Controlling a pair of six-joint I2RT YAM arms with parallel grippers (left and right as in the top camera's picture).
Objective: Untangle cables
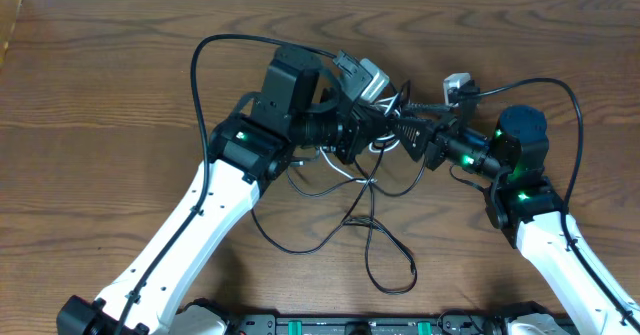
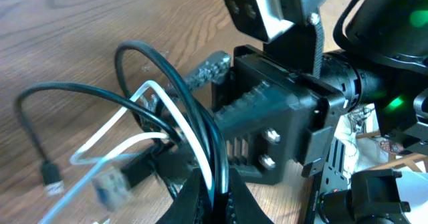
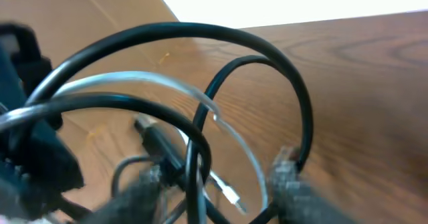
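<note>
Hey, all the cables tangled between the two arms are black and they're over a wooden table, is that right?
Not all are black: one is a white cable, looped among the black cables. They are over a wooden table. The left wrist view shows it.

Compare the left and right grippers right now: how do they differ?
The left gripper is shut, pinching black and white cables; the right gripper stands open, with cable loops passing between its jaws. The left gripper reaches the cables from the left, the right gripper from the right. Shared: both sit at the same knot of cables, facing each other.
</note>
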